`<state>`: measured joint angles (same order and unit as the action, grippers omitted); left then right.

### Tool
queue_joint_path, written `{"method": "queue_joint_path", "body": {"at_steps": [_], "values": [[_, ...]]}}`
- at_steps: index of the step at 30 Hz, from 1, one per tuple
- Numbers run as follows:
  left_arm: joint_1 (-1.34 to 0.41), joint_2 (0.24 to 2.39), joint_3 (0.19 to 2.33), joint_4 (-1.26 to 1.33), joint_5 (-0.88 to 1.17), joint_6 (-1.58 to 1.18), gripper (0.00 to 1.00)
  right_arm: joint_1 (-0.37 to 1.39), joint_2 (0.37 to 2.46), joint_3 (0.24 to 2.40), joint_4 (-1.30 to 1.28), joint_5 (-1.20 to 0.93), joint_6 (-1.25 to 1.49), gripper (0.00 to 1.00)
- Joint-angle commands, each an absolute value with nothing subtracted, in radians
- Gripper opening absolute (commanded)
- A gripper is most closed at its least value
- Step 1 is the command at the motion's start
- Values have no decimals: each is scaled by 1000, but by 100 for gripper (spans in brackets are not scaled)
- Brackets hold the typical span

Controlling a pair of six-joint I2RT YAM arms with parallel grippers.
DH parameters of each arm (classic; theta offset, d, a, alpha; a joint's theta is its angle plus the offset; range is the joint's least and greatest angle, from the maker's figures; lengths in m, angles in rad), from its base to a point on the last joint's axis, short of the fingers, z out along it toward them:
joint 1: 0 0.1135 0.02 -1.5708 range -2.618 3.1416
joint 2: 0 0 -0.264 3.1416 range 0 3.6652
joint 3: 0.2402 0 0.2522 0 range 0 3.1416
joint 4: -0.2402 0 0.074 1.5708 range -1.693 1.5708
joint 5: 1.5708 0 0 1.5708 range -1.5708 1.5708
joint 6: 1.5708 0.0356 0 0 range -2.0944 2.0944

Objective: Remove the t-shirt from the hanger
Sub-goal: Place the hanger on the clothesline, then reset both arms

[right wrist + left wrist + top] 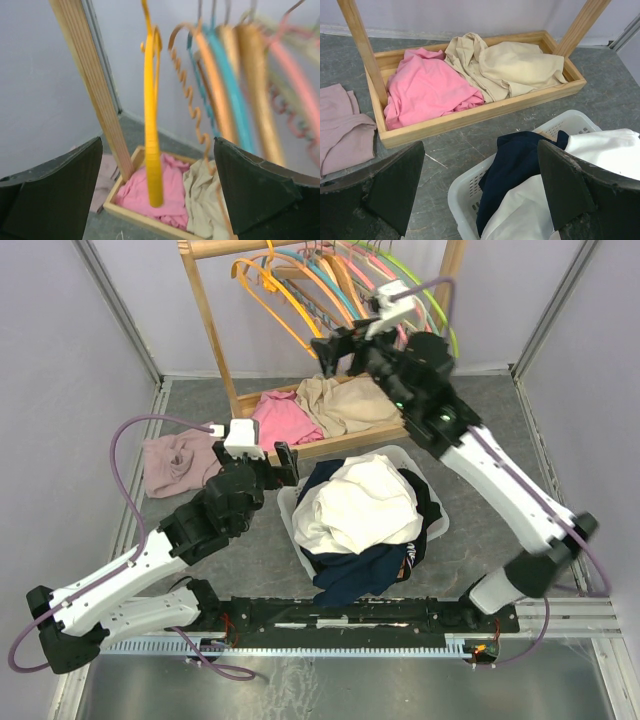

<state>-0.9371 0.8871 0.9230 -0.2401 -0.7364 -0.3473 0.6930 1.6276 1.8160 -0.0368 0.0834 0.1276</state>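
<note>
Several coloured hangers (300, 285) hang bare on the wooden rack, with no cloth on any that I see. My right gripper (330, 352) is up among them and open. In the right wrist view the yellow hanger (151, 125) hangs free between its fingers, which are spread wide apart (158, 145). A pink t-shirt (285, 418) and a beige one (345, 403) lie crumpled in the rack's wooden base tray (330, 447). My left gripper (285, 465) hovers well above the table between tray and basket, open and empty (480, 150).
A white laundry basket (440, 525) in front of the tray holds a white garment (365, 502) and a navy one (360, 575). A mauve shirt (178, 462) lies on the table left of the tray. The rack's left post (210, 330) rises from the tray.
</note>
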Motion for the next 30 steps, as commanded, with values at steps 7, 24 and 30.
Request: {"method": "queue_joint_path", "body": {"at_steps": [7, 24, 30], "values": [[-929, 856, 940, -177, -757, -337, 99, 679, 1104, 1444, -28, 506, -22, 100], [-930, 824, 927, -201, -761, -353, 99, 669, 781, 1092, -46, 988, -104, 99], [-929, 810, 920, -208, -768, -363, 99, 669, 786, 1094, -53, 966, -94, 100]]}}
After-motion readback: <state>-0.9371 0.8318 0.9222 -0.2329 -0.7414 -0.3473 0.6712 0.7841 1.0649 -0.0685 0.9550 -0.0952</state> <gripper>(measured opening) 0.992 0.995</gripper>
